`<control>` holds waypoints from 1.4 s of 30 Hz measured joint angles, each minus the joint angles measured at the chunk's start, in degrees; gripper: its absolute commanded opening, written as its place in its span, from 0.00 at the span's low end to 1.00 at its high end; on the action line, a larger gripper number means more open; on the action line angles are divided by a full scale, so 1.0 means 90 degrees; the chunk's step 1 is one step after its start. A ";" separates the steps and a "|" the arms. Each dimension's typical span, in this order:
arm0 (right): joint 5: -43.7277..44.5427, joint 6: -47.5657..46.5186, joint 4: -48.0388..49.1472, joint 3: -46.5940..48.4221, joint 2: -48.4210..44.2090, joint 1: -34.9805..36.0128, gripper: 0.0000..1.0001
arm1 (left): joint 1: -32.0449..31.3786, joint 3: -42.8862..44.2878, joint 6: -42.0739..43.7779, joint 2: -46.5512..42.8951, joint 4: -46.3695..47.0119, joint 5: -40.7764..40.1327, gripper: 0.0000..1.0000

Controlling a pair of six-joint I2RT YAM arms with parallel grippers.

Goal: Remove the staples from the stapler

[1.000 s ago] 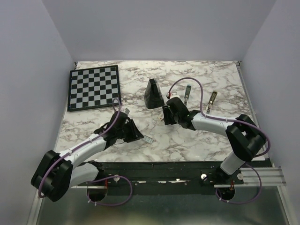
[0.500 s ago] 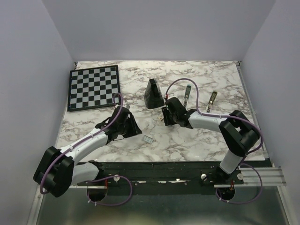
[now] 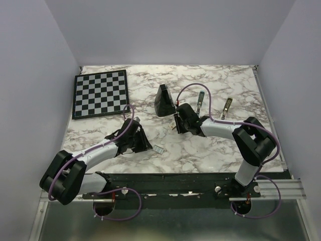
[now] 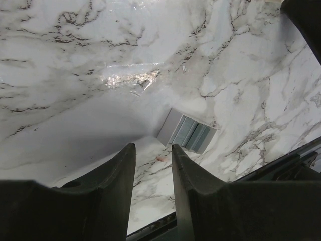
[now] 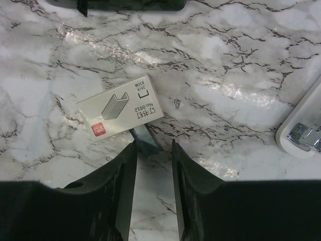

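Marble table [image 3: 220, 150] boxed in by pale walls, with a chessboard [image 3: 100, 93] out at ten o'clock. The left gripper [image 4: 153, 150] hangs low, jaws parted and holding nothing. The staples [image 4: 186, 131] lie just past its tips, at one o'clock. In the centre stands a black wedge [image 3: 163, 100]. The right gripper [image 5: 150, 148], jaws also apart, noses at a staple box [image 5: 120, 110]. A grey strip [image 5: 145, 139] pokes out from under the box toward the gap. The stapler [image 3: 200, 100] lies untouched at two o'clock. A white object [image 5: 301, 131] is cut off at the frame edge.
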 measured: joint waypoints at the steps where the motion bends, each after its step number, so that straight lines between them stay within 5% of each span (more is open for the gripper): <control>1: -0.0002 -0.0002 0.0000 0.0000 0.0002 0.0000 0.39 | 0.0000 -0.0027 -0.0019 0.0015 0.0046 0.0019 0.43; 13: -0.0095 -0.0083 0.0083 0.0000 0.0036 -0.0029 0.30 | -0.0097 -0.0240 -0.0362 0.0029 0.0474 0.0287 0.43; 28: -0.0311 -0.0158 0.0080 0.0034 0.0036 -0.0041 0.36 | -0.0748 -0.0661 -0.1032 -0.0075 0.1022 0.0384 0.43; 42: -0.0274 -0.0277 0.0017 0.0228 0.0194 -0.0041 0.30 | -0.0733 0.0682 -0.0243 -0.0588 -0.0454 -0.0447 0.44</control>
